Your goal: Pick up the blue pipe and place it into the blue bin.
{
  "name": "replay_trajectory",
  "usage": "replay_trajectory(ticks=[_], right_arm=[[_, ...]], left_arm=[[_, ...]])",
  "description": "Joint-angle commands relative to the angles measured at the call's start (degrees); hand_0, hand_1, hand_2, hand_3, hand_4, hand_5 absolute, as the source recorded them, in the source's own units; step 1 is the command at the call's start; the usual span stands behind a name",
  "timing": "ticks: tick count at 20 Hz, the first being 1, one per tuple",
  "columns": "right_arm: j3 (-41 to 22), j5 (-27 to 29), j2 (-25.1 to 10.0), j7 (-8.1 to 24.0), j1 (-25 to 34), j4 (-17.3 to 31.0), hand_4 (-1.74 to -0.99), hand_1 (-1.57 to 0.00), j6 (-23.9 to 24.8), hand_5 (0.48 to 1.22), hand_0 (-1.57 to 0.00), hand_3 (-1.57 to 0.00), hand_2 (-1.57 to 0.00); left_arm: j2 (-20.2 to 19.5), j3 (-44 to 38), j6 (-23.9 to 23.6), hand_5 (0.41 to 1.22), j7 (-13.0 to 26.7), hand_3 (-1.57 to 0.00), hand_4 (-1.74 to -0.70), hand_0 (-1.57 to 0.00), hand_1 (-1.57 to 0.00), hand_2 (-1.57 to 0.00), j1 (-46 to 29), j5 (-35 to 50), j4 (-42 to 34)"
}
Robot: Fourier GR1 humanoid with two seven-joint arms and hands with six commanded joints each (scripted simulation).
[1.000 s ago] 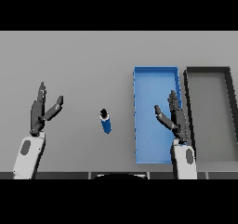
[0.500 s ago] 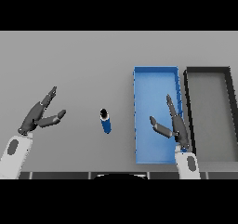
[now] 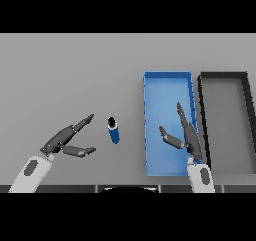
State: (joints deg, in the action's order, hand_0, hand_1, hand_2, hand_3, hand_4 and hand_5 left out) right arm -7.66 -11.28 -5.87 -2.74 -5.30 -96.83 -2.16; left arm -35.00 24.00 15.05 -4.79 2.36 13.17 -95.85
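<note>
Grey table [image 3: 75,75]: blue pipe [image 3: 113,130] upright beside blue bin [image 3: 167,87].

the grey table [image 3: 75,70] looks matt and smooth. the blue pipe [image 3: 114,131], just beyond the left hand [image 3: 65,139], has a smooth, plastic-like skin with a dark end. the blue bin [image 3: 167,92] under the right hand [image 3: 186,133] looks smooth and even; the black bin [image 3: 225,100] beside it is matt.

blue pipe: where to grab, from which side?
Likely mid-body of the blue pipe, from its left. It is a short cylinder, its dark open end facing up. The open left hand is already beside it; nothing lies between.
</note>
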Motion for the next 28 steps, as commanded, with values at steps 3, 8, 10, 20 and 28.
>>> replay_trajectory(ticks=[3,8,10,20,28], right_arm=[[-0.30,0.14,0.14,-0.81,-1.05,-0.77,-1.223,0.00,-0.22,0.619,0.00,0.00,0.00],[-0.13,-0.08,0.41,0.47,-0.50,-1.33,-1.229,0.00,0.41,0.622,0.00,0.00,0.00],[-0.29,0.37,0.24,0.16,-1.55,-2.20,-1.223,0.00,-0.19,0.618,0.00,0.00,0.00],[0.87,1.49,-0.10,0.97,-1.74,-2.06,-1.206,0.00,-0.25,0.606,0.00,0.00,0.00],[0.95,1.92,-0.32,0.57,-2.46,-2.84,-1.195,0.00,-0.61,0.604,0.00,0.00,0.00]], left_arm=[[3.04,2.18,-1.56,0.466,-1.05,0.00,-1.19,0.00,0.00,0.00,0.31,-3.60,1.39],[8.98,4.64,-2.14,0.468,1.07,0.00,-1.21,0.00,0.00,0.00,3.50,-5.38,6.09],[11.64,5.33,-1.93,0.467,1.37,0.00,-1.19,0.00,0.00,0.00,4.98,-6.07,9.86],[20.15,6.61,-1.66,0.533,-2.52,0.00,-1.21,0.00,0.00,0.00,10.54,-7.44,19.18],[24.44,6.42,-3.09,0.988,-3.47,-1.01,-1.53,-0.89,-1.00,-1.03,11.25,-6.33,20.62]])
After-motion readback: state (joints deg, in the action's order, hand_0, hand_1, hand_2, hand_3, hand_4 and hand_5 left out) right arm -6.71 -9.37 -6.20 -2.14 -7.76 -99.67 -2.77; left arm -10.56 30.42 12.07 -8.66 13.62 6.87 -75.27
